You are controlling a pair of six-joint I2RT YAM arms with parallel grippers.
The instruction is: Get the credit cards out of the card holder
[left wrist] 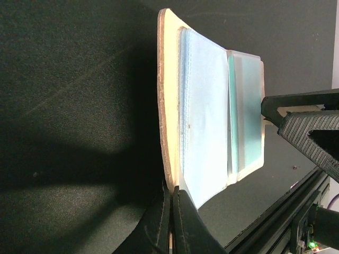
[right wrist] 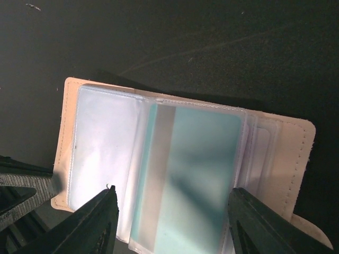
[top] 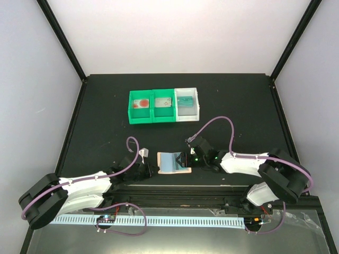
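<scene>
Steadying the card holder (left wrist: 168,106), the left gripper (left wrist: 170,222) clamps its nine-o'clock edge; the open right gripper (right wrist: 172,222) should pinch the teal card (right wrist: 196,174) squarely.

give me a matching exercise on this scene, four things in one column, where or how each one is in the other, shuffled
1 left gripper
2 right gripper
3 teal card
4 white bin

a right of the green bins
b shut on the card holder edge
c open over the card holder
d in a clear sleeve of the card holder

Pairs: 1-b, 2-c, 3-d, 4-a
</scene>
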